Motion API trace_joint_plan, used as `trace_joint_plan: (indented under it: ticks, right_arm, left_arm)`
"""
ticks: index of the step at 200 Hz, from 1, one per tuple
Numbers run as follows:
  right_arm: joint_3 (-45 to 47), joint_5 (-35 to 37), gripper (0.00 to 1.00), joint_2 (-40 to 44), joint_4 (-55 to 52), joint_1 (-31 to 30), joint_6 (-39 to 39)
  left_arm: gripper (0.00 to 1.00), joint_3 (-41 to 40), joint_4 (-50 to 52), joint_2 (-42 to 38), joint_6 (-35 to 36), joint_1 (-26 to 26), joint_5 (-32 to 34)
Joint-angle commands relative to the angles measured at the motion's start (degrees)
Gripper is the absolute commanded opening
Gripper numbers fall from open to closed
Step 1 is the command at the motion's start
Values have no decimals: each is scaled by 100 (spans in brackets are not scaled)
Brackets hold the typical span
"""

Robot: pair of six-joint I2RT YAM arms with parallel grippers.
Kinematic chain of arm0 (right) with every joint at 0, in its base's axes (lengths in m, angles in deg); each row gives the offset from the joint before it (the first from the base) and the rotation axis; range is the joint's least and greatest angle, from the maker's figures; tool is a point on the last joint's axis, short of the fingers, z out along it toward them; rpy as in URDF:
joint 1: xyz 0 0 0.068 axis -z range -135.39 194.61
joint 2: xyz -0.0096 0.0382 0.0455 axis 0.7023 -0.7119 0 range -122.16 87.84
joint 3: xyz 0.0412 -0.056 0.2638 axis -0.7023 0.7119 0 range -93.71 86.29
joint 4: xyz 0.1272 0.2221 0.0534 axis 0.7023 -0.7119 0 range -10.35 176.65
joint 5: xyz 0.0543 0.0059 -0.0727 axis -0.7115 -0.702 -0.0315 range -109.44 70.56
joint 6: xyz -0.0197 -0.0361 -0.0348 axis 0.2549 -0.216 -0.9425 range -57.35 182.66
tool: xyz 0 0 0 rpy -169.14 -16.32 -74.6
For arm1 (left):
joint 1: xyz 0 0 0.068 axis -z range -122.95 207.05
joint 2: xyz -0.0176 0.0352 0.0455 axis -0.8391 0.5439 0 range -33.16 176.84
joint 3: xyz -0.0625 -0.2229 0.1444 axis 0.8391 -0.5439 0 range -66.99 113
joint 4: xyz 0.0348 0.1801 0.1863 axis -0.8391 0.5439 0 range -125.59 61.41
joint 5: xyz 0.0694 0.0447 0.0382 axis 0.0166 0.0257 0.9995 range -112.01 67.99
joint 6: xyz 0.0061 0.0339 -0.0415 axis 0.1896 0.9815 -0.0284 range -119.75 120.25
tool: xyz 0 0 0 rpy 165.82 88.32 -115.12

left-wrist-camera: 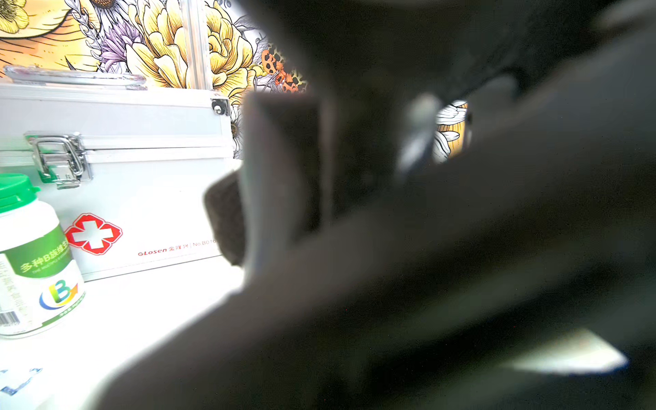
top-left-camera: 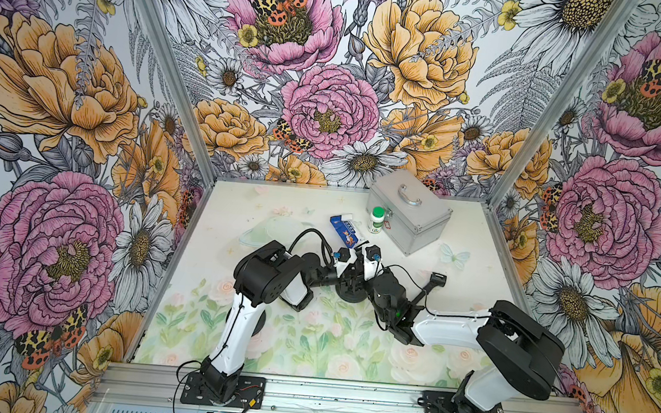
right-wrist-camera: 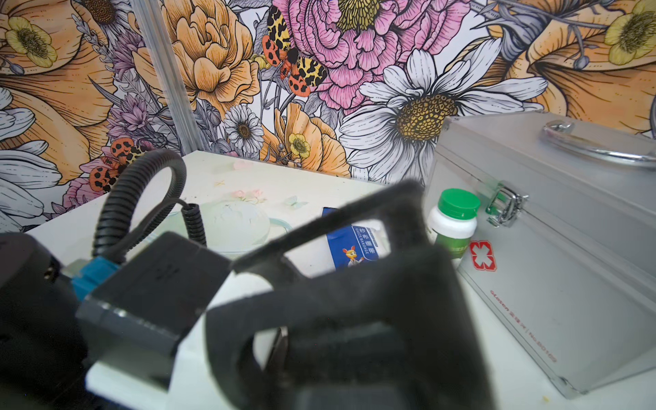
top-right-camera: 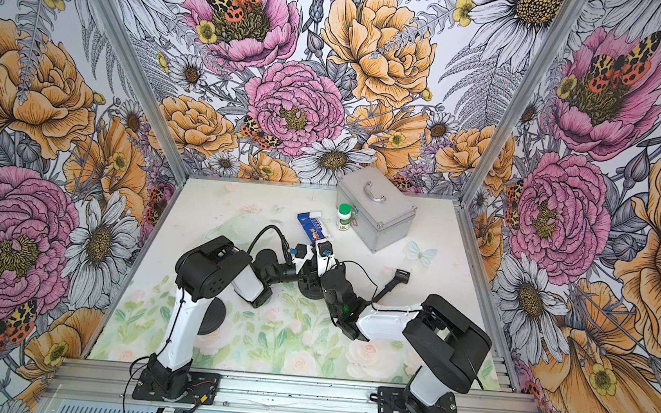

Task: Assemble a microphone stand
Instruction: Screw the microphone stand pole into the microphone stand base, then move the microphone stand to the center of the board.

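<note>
Where arms (top-left-camera: 237,322) (top-left-camera: 453,328) bend inward, end effectors (top-left-camera: 349,280) (top-left-camera: 359,273) adjacent above round base (top-left-camera: 351,297).

Floral wallpaper walls (top-left-camera: 330,93) on 3 sides; pale flower-print tabletop (top-left-camera: 308,348); aluminium corner posts (top-left-camera: 164,58).

A lab test booth: aluminium frame (top-left-camera: 344,399), floral-print walls (top-left-camera: 330,93), rail-mounted arms (top-left-camera: 234,330).

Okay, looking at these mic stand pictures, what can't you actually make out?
Round black base: both wrists cover most of it in both top views; any pole joint is hidden.
Left end effector: buried among the wrists in both top views; the left wrist view is mostly dark blur.
Right end effector: its own fingers hide whatever is between them in the right wrist view.
Vitamin bottle: cut by the left wrist view's edge.
</note>
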Motion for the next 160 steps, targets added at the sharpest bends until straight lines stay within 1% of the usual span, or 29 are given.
trace_joint_plan:
  ticks: [1, 22, 25, 30, 34, 37, 47, 54, 56, 59, 64, 67, 89, 113, 133, 160]
  right_arm:
    - [121, -717, 0, 370, -602, 243, -733]
    - [209, -1215, 0, 701, -784, 438, -894]
    - [213, -1274, 0, 749, -822, 587, -923]
    - [222, -1373, 0, 827, -896, 658, -979]
    - [223, -1453, 0, 889, -951, 705, -1013]
    - [231, -1514, 0, 930, -1000, 746, -1056]
    - [246, -1663, 0, 1061, -1162, 874, -1151]
    - [260, -1759, 0, 1144, -1232, 971, -1211]
    - [262, -1785, 0, 1168, -1250, 1004, -1232]
    - [266, -1837, 0, 1190, -1269, 1048, -1251]
    - [280, -1908, 0, 1243, -1296, 1121, -1303]
    - [290, -1952, 0, 1263, -1313, 1164, -1313]
    - [298, -2126, 0, 1331, -1338, 1453, -1400]
    - [150, -2260, 0, 1157, -1321, 1780, -1528]
    - [-115, -2434, 0, 948, -1321, 2099, -1517]
    - [-619, -2806, 0, 596, -1323, 2434, -1304]
  left_arm:
    - [24, -156, 239, -129, -112, 256, -259]
    - [30, -230, 241, -203, -10, 282, -267]
    - [32, -238, 236, -218, 3, 289, -266]
    - [36, -262, 239, -230, 26, 296, -277]
    - [40, -277, 236, -252, 47, 302, -284]
    - [50, -282, 239, -259, 61, 305, -295]
    - [68, -307, 241, -282, 100, 309, -328]
    - [72, -319, 240, -295, 124, 317, -354]
    - [82, -320, 238, -302, 124, 322, -356]
    - [90, -326, 241, -304, 132, 316, -357]
    - [96, -334, 242, -313, 145, 322, -364]
    - [98, -339, 238, -320, 152, 326, -373]
    - [99, -373, 241, -356, 190, 327, -386]
    - [99, -375, 238, -365, 192, 333, -371]
    - [99, -379, 241, -358, 186, 326, -345]
    - [99, -448, 242, -412, 250, 363, -260]
